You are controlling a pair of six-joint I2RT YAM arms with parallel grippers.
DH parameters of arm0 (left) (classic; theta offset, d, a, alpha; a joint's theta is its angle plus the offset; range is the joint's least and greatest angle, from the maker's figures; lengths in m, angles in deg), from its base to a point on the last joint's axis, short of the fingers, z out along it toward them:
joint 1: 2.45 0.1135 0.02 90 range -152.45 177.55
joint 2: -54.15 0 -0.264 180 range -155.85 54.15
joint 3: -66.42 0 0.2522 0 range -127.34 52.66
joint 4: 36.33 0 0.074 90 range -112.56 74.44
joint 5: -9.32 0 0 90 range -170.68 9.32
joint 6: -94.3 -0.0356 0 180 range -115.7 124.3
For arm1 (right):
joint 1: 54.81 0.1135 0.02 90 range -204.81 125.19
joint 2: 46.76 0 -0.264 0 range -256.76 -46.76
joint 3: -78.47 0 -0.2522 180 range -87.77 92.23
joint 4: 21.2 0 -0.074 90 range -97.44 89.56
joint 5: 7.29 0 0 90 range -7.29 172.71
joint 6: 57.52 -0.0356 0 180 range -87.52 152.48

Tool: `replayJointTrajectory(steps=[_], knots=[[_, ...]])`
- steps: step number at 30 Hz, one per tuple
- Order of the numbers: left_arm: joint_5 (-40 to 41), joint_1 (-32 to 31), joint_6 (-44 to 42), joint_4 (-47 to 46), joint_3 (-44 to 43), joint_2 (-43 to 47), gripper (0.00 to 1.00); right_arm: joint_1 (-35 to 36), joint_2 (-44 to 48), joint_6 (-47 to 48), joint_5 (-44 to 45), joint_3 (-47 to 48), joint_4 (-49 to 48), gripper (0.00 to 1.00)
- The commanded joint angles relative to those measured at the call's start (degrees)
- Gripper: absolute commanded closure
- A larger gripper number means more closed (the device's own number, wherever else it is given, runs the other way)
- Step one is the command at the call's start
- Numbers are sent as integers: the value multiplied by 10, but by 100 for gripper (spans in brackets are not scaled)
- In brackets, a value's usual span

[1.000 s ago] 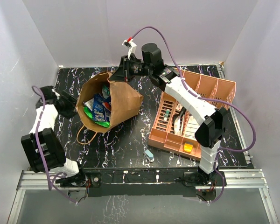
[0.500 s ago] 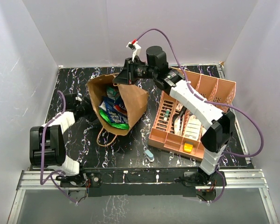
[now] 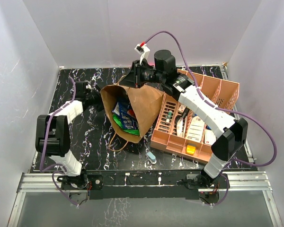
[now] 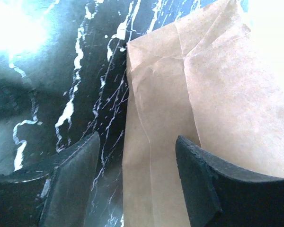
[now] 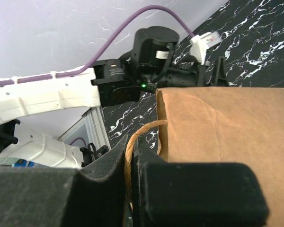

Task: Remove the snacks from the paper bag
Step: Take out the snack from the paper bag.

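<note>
The brown paper bag (image 3: 144,101) hangs tilted, its mouth facing the camera. Inside show the snacks: a blue packet (image 3: 127,118), a green one (image 3: 132,131) and a teal one (image 3: 117,107). My right gripper (image 3: 133,79) is shut on the bag's twisted paper handle (image 5: 131,153) at the bag's rear top edge and holds it up. My left gripper (image 3: 97,97) is open at the bag's left side. In the left wrist view the bag's creased corner (image 4: 156,142) lies between the open fingers (image 4: 71,179). The bag wall also fills the right part of the right wrist view (image 5: 217,137).
An orange slotted tray (image 3: 213,90) with small items stands right of the bag, close to it. A pale-blue capsule (image 3: 151,157) lies near the front edge. The bag's second handle (image 3: 116,142) trails on the black marbled table (image 3: 85,137). White walls enclose the table.
The right gripper has pulled the bag to the right, toward the tray. The left arm has moved to the right, its gripper now against the bag's left side.
</note>
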Motion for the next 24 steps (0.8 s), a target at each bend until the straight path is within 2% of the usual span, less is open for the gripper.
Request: replayJointTrajectory(steps=[1, 5, 8, 12, 15, 19, 22, 24], knots=[[34, 37, -66, 86, 5, 93, 35, 0, 2, -9, 21, 17, -47, 93], [62, 81, -121, 170, 41, 199, 29, -1, -41, -9, 46, 74, -43, 93], [79, 85, -146, 222, 56, 282, 26, -14, -84, -8, 73, 133, -29, 93], [62, 82, -135, 275, 65, 390, 26, -55, -118, -32, 75, 181, -29, 93], [54, 75, -117, 296, 67, 455, 31, -80, -136, -39, 59, 205, -32, 93], [25, 29, -79, 252, 74, 513, 39, -92, -142, -41, 56, 208, -32, 93], [40, -10, -114, 266, 47, 539, 44, -94, -134, -51, 52, 189, -47, 93], [14, -16, -167, 285, 21, 546, 47, -96, -132, -56, 42, 182, -54, 93]])
